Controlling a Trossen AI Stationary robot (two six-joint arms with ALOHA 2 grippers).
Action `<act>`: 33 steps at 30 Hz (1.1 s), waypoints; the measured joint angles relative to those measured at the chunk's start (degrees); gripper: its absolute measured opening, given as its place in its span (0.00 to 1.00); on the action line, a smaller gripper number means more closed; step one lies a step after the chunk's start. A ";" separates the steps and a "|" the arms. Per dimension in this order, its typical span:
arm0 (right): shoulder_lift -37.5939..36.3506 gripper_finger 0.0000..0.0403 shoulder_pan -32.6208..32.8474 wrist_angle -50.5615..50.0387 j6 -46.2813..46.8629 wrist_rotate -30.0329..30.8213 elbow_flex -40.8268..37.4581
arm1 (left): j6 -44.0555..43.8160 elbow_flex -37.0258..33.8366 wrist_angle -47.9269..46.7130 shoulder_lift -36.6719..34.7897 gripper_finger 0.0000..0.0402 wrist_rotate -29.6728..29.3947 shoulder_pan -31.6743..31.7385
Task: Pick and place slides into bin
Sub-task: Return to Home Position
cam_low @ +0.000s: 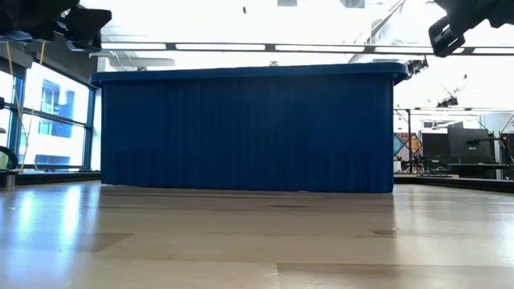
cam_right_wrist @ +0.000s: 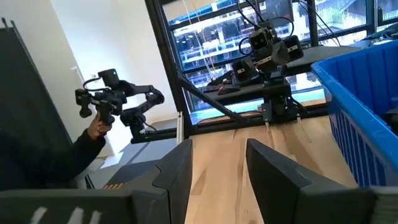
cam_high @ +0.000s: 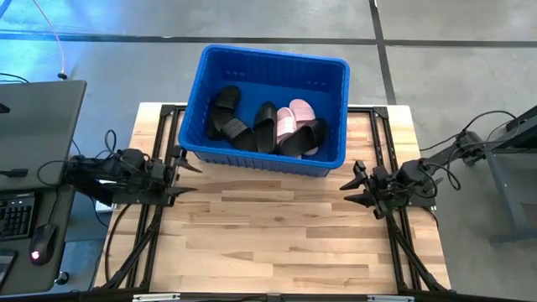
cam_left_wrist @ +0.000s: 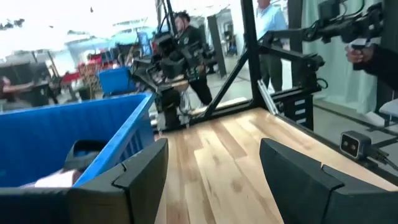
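Observation:
The blue bin (cam_high: 195, 109) stands at the table's far middle; it fills the low view (cam_low: 249, 132). Inside it lie black slides (cam_high: 225, 113) (cam_high: 262, 127) (cam_high: 304, 137) and two pink slides (cam_high: 290, 118). My left gripper (cam_high: 188, 172) is open and empty at the table's left edge, near the bin's near left corner. My right gripper (cam_high: 352, 189) is open and empty at the table's right side. The bin's wall shows in the left wrist view (cam_left_wrist: 56, 140) and in the right wrist view (cam_right_wrist: 367, 106).
A dark desk with a keyboard and mouse (cam_high: 33, 243) stands left of the table. The bare wooden top (cam_high: 277, 235) stretches between the arms and the near edge. A person's hand holds a hand-held gripper rig (cam_right_wrist: 112, 99) beyond the table.

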 joint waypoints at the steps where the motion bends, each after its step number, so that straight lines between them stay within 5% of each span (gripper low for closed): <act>1: 0.25 0.35 0.00 0.13 -0.21 0.11 0.00 | 0.19 -0.58 1.07 0.00 0.61 0.13 0.00; 27: -18.72 0.35 -0.02 -11.45 -4.31 1.87 -0.17 | -1.96 -3.42 2.02 0.00 0.61 -1.06 0.00; 33: -19.35 0.35 -0.03 3.11 -8.13 -0.63 -9.76 | -1.87 -3.42 2.12 0.00 0.61 -1.51 0.00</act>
